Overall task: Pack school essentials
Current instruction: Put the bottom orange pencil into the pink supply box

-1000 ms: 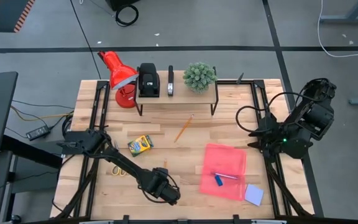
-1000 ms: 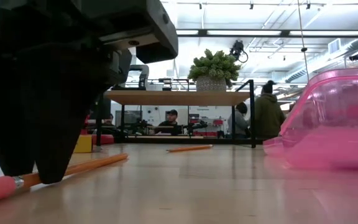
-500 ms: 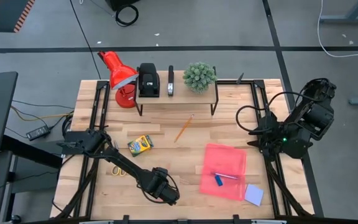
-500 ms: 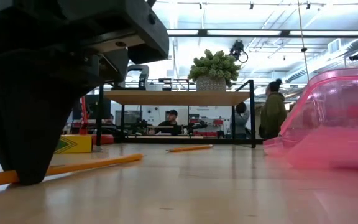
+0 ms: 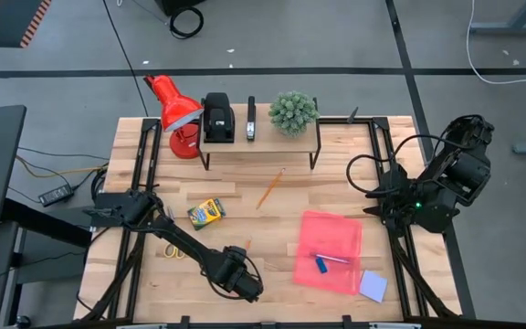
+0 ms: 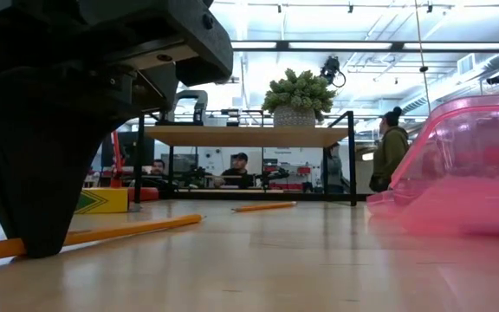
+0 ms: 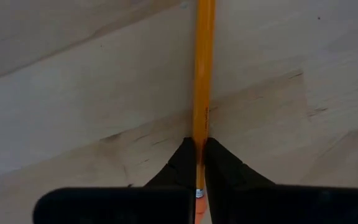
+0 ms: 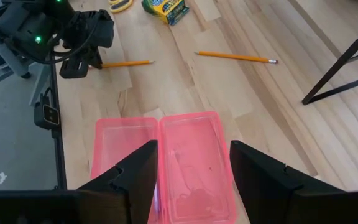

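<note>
An orange pencil [image 7: 202, 74] lies on the wooden table near its near edge, and my left gripper [image 7: 199, 155] stands over it, shut on it. It shows in the low view as the pencil [image 6: 119, 230] running out from under the gripper [image 6: 29, 247]. A second orange pencil [image 5: 268, 189] lies mid-table. An open pink box [image 5: 329, 251] holds a blue eraser [image 5: 320, 265] and a pen [image 5: 336, 259]. A crayon box [image 5: 206, 213], yellow scissors [image 5: 173, 249] and a notepad [image 5: 373, 286] lie loose on the table. My right gripper [image 8: 191, 168] hangs part open to the right of the pink box [image 8: 166, 155]. My left gripper pinches the pencil between its two fingers close to the eraser end [image 7: 198, 147], just ahead of the metal band. The fingers come from above, pointing down, one on each side of the shaft. The pencil lies flat on the table, its pointed end [image 5: 247, 245] toward the far edge.
A raised shelf [image 5: 258, 139] at the far edge carries a plant [image 5: 293, 111] and black desk devices [image 5: 217, 119]; a red lamp [image 5: 176, 110] stands at its left. Black frame rails run along both table sides. People stand in the room beyond.
My left gripper has shut its fingers on the pencil while staying in place. The pencil has shifted a little on the table, its pointed end now reaching farther out from the gripper in the low view, and its eraser end is now out of that view.
</note>
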Available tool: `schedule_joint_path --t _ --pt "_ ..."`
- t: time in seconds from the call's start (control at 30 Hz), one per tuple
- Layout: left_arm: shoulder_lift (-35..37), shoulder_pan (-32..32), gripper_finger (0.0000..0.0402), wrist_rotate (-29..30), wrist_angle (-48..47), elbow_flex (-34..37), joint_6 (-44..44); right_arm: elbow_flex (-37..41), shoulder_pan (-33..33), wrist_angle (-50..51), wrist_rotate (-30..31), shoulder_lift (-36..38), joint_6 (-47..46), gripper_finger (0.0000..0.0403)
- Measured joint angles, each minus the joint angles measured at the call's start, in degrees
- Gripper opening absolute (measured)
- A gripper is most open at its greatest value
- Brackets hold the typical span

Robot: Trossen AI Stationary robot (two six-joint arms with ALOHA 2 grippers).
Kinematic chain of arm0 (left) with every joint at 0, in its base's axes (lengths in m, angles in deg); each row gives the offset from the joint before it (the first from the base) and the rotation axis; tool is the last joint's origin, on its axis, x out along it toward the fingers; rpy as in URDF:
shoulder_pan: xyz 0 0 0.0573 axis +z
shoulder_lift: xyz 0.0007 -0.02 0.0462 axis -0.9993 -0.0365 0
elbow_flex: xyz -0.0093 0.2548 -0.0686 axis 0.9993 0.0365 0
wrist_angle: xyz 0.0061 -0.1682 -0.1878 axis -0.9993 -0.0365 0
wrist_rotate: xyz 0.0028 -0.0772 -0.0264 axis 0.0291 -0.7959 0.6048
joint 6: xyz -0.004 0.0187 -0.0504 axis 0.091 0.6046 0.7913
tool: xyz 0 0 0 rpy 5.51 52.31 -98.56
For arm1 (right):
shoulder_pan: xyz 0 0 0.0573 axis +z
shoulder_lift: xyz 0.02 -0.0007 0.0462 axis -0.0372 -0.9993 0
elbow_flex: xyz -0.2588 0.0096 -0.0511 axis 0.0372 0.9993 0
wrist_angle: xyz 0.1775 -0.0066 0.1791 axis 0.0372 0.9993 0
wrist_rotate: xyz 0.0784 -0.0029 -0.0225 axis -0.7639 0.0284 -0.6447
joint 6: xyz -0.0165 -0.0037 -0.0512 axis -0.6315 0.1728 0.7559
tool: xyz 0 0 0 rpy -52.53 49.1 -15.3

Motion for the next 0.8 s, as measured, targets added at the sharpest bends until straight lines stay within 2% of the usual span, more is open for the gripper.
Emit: schedule_joint_path --t 0.33,0.57,0.7,0.8 --pt "0.5 0.0 0.0009 2.5 -0.9 -1.0 -3.2 0.0 0.0 0.4 0.0 0.0 -0.2 0.0206" --pt "0.5 0.2 0.0008 7.0 -3.9 -7.4 -7.1 0.0 0.0 1.0 -0.6 0.1 0.0 0.0206" --pt "0.6 0.7 0.0008 11.7 -5.2 -11.6 -15.0 0.0 0.0 1.0 -3.7 0.7 -1.2 0.0206" --pt "0.7 1.5 0.0009 16.4 -2.6 -14.5 -26.3 0.0 0.0 1.0 -5.9 1.6 -2.4 0.0206"
